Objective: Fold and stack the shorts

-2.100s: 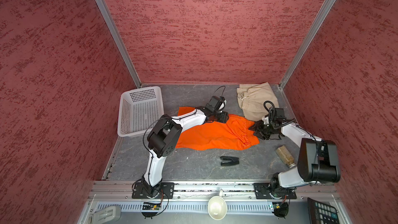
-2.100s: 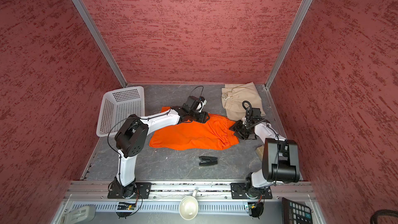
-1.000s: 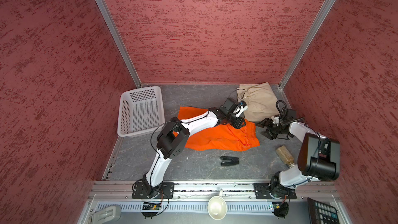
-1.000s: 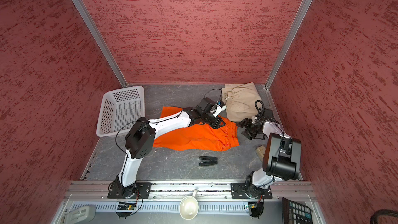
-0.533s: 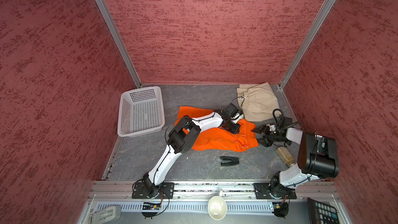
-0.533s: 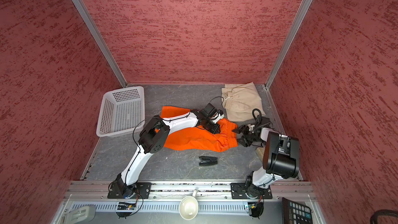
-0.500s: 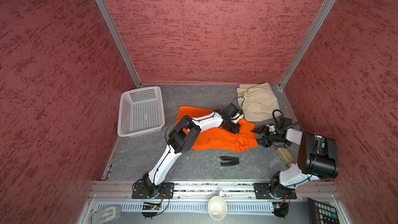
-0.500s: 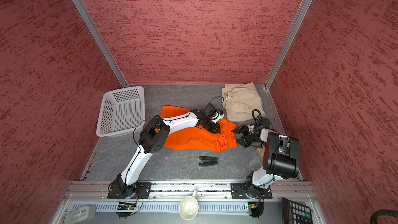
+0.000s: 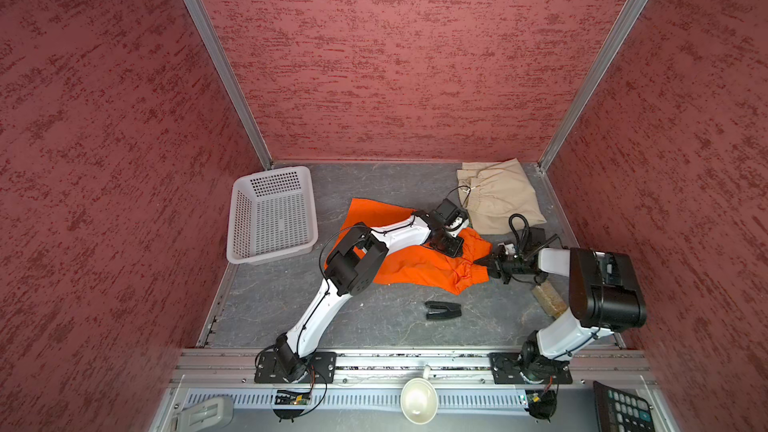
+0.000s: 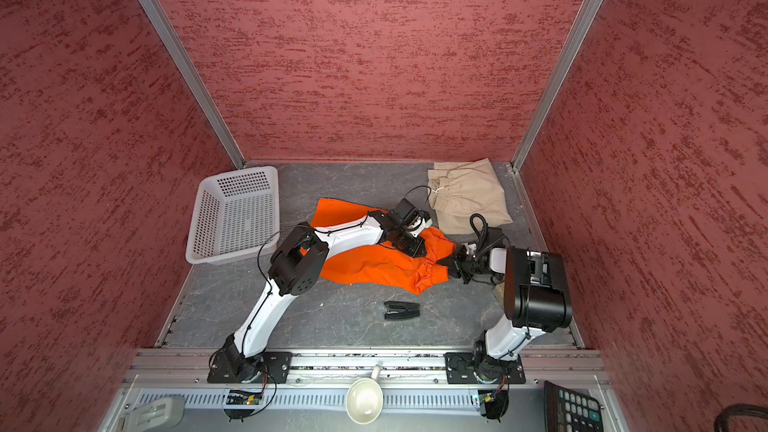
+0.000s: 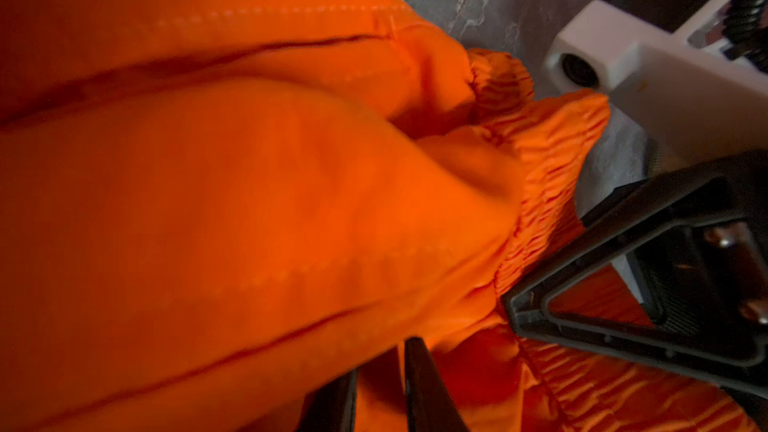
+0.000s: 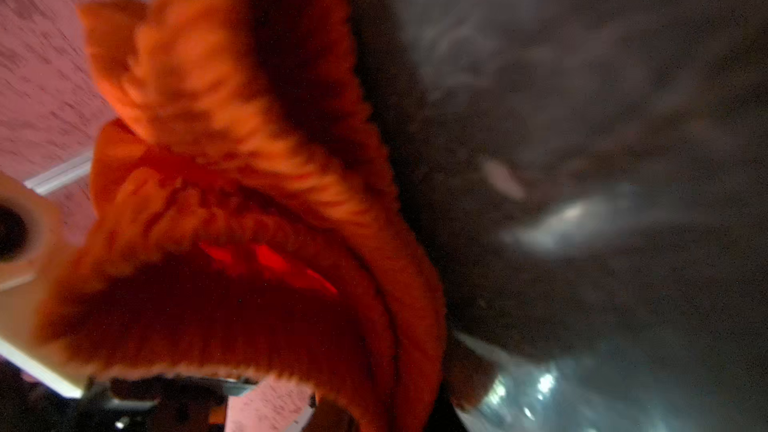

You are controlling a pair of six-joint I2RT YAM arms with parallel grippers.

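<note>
The bright orange shorts (image 9: 415, 265) (image 10: 374, 263) lie rumpled in the middle of the grey floor, gathered waist to the right. My left gripper (image 9: 451, 245) (image 10: 413, 248) presses down on them near the waist. In the left wrist view its dark fingers (image 11: 424, 388) are shut on a fold of orange cloth (image 11: 249, 201). My right gripper (image 9: 484, 263) (image 10: 451, 265) is shut on the orange waistband (image 12: 249, 201), which fills the left half of the right wrist view. The beige shorts (image 9: 498, 197) (image 10: 469, 197) lie folded in the back right corner, untouched.
A white perforated basket (image 9: 272, 214) stands at the back left. A small black object (image 9: 442, 310) lies on the floor in front of the orange shorts. A jar of grains (image 9: 548, 299) lies under the right arm. A bowl (image 9: 417, 401) and a calculator (image 9: 623, 409) sit beyond the front rail.
My right gripper has moved left to the orange waistband and shut on it. My left gripper has drawn the orange cloth slightly toward the front and tightened its hold.
</note>
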